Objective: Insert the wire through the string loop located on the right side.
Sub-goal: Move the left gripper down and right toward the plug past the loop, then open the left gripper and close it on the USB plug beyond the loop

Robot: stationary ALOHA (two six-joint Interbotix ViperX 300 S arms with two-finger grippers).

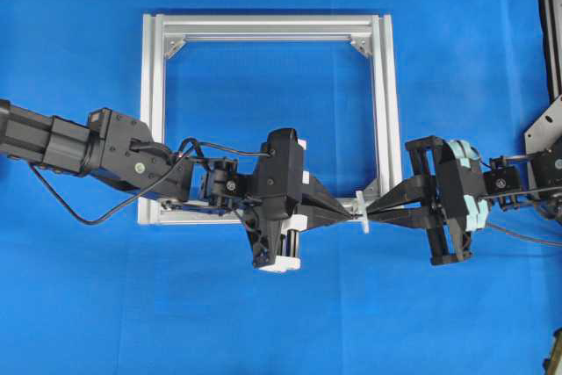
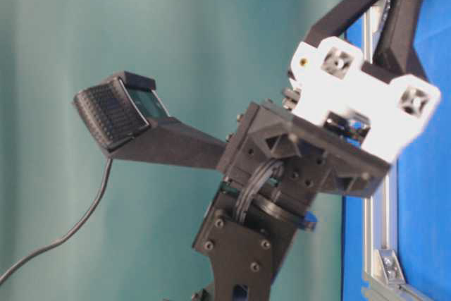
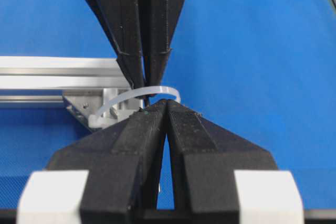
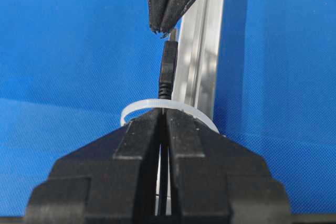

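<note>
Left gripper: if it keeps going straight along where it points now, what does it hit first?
Most likely the right gripper, whose closed tips face the left gripper almost nose to nose at the white loop. The wire's plug lies between them, so depth permitting, that may touch first.

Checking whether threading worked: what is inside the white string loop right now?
In the right wrist view the wire, plug first, passes through the string loop. Its cable below is hidden between the right gripper fingers.

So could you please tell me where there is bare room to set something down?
Bare blue cloth lies below both arms, and inside the frame. It is crowded at the string loop, where left hand and right hand meet.
</note>
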